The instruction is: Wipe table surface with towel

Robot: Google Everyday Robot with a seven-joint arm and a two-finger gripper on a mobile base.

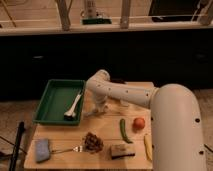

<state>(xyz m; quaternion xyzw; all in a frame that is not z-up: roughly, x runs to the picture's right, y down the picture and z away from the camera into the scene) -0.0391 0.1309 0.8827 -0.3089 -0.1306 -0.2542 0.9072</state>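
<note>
The light tan wooden table surface (60, 134) fills the lower middle of the camera view. A blue-grey folded cloth (42, 149), apparently the towel, lies at the table's front left corner. My white arm reaches in from the right and bends down over the table's middle. My gripper (98, 108) points down at the tabletop just right of the green tray, far from the cloth. It holds a thin, light-coloured utensil.
A green rectangular tray (56, 101) with a white brush (74, 106) sits at the back left. A fork (69, 149), a brown clump (93, 142), a green pod (124, 131), a tomato (139, 123), a banana (148, 146) and a tan block (122, 151) lie along the front.
</note>
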